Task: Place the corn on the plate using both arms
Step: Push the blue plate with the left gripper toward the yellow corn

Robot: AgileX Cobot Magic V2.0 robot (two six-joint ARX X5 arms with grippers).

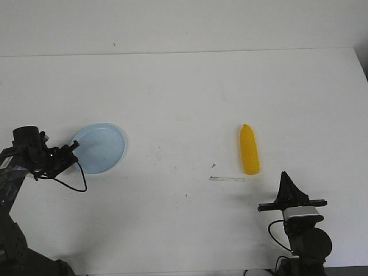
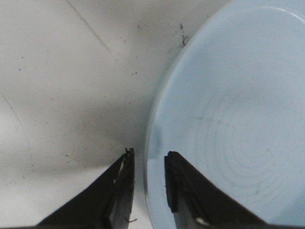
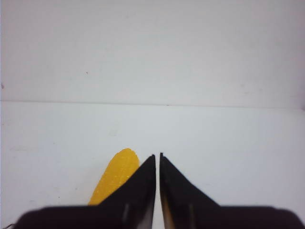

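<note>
The pale blue plate (image 1: 102,149) lies flat at the left of the white table. My left gripper (image 1: 73,147) is at its left rim. In the left wrist view the jaws (image 2: 148,155) stand narrowly apart astride the rim, one finger outside it, the other over the plate (image 2: 228,119), not yet closed on the rim. The yellow corn (image 1: 249,150) lies at the right with its pointed end facing away. My right gripper (image 1: 285,176) is shut and empty, pointing forward, near and to the right of the corn's blunt end. The corn (image 3: 114,176) shows beside its fingers in the right wrist view (image 3: 157,155).
A thin pale streak (image 1: 227,179) and a small dark speck (image 1: 213,165) mark the table left of the corn. The table's far edge (image 1: 184,53) meets a white wall. A black cable (image 1: 77,183) loops under the left wrist.
</note>
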